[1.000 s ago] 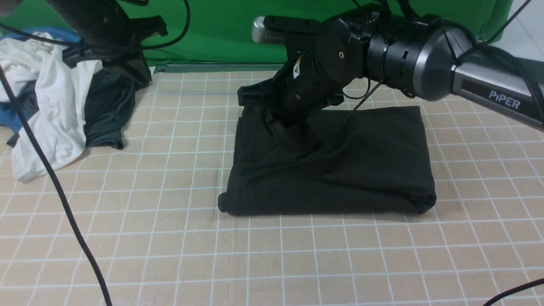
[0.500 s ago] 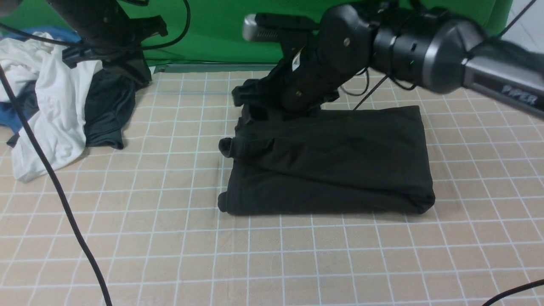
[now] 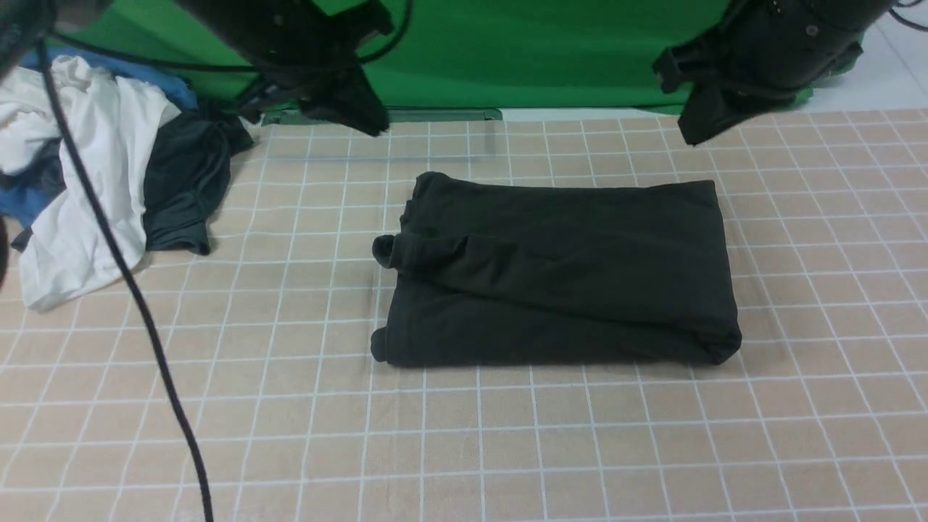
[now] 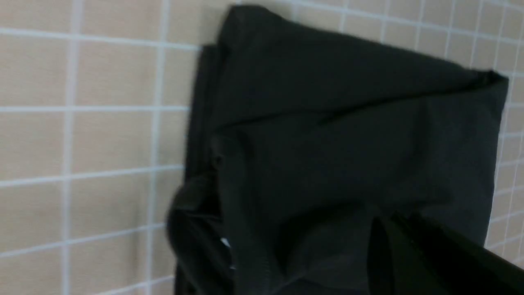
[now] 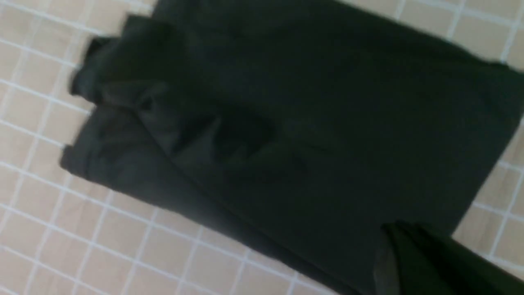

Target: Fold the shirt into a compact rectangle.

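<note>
The black shirt [image 3: 565,268] lies folded into a rough rectangle in the middle of the checked mat, with a rolled flap across its left half. It also fills the left wrist view [image 4: 327,135] and the right wrist view [image 5: 286,123]. No print shows. My left gripper [image 3: 366,119] hangs above the mat behind the shirt's far left corner, its jaws together and empty [image 4: 393,225]. My right gripper [image 3: 692,130] hangs above the far right corner, also shut with nothing in it [image 5: 393,235]. Neither touches the shirt.
A pile of clothes sits at the far left: a white garment [image 3: 87,188], a dark grey garment [image 3: 181,188] and a blue one [image 3: 152,76]. A black cable [image 3: 138,304] hangs across the left foreground. A green backdrop [image 3: 544,51] closes the back edge.
My right arm let go of the shirt's left part, rose and swung back to the far right. My left arm moved right, toward the middle. The shirt's flap now lies rolled.
</note>
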